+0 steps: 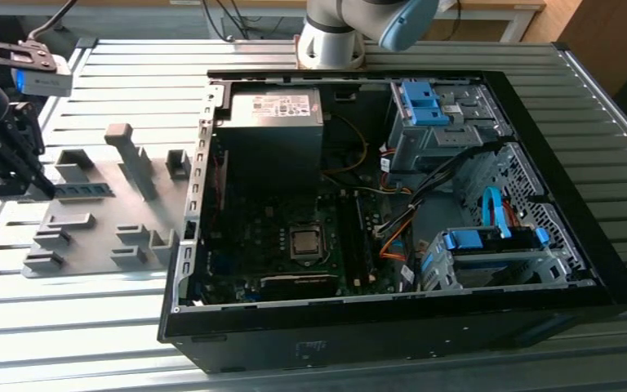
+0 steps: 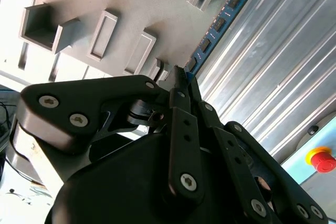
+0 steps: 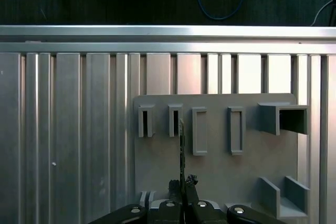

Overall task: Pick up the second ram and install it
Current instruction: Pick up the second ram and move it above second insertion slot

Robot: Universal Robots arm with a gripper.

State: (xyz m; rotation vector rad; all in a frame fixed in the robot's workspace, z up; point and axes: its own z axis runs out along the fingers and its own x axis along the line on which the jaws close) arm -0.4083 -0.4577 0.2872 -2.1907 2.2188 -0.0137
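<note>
- Gripping one end of the second ram point(image 2: 218, 22), the hand point(image 2: 178, 74) has its black fingers point(image 2: 181, 124) closed together on the board's short edge in the second wrist view.
- The stick is long, narrow and flat. Its blue-green circuit board carries a row of small black chips along its face, and the far end juts out free of the fingers.
- In the first wrist view the second ram point(image 3: 181, 145) appears edge-on as a thin dark line rising from the hand point(image 3: 183, 184), and it passes just beside one of the narrow slots of the grey holder block point(image 3: 215, 171).
- In the exterior view the hand point(image 1: 46, 192) sits at the exterior view's left with the second ram point(image 1: 82, 189) lying level over the grey holder block point(image 1: 95, 237). Whether the stick touches the block cannot be told.
- The block rests on the ribbed aluminium tabletop point(image 1: 74, 327), beside the open black computer case point(image 1: 401, 327), which is well apart from the stick.
</note>
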